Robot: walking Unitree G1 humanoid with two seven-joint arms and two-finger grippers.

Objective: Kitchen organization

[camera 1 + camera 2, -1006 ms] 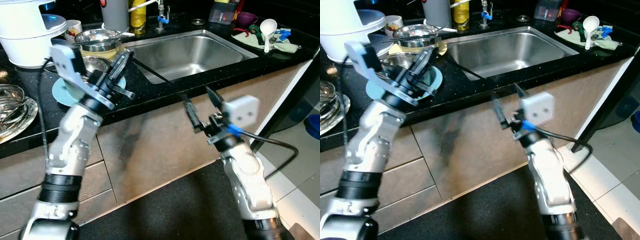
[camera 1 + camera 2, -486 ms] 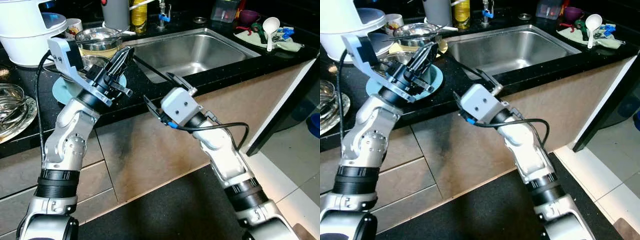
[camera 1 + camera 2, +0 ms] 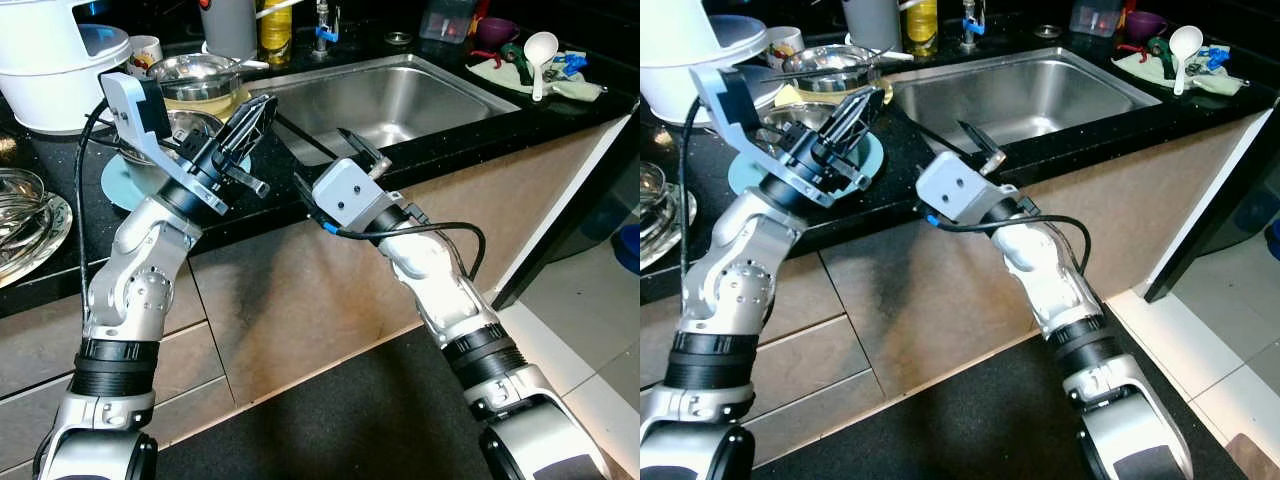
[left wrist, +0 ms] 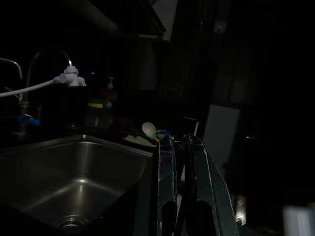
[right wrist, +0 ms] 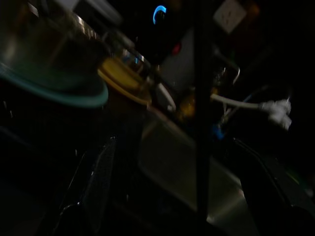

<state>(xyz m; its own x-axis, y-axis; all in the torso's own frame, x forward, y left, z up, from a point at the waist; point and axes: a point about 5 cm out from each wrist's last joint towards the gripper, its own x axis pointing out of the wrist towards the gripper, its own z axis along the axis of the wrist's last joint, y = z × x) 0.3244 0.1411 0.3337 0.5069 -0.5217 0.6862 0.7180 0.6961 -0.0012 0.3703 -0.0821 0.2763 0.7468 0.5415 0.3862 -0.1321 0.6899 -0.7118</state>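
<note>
My left end effector (image 3: 258,112) hovers over the black surface (image 3: 300,190), fingers together, just right of the steel bowl (image 3: 190,128) on the teal plate (image 3: 125,185). My right end effector (image 3: 335,160), fingers apart, hangs at the sink's (image 3: 380,100) near edge.

black counter (image 3: 330,195); bowls (image 3: 195,75), plate (image 3: 125,185)

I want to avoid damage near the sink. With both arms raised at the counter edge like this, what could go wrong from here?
1. The left gripper hovers just beside the steel bowl on the teal plate; a sideways sweep might topple it.
2. The right gripper, fingers open, is at the black counter edge by the sink; moving forward low could strike the edge.
3. The two grippers are close together and may collide.
</note>
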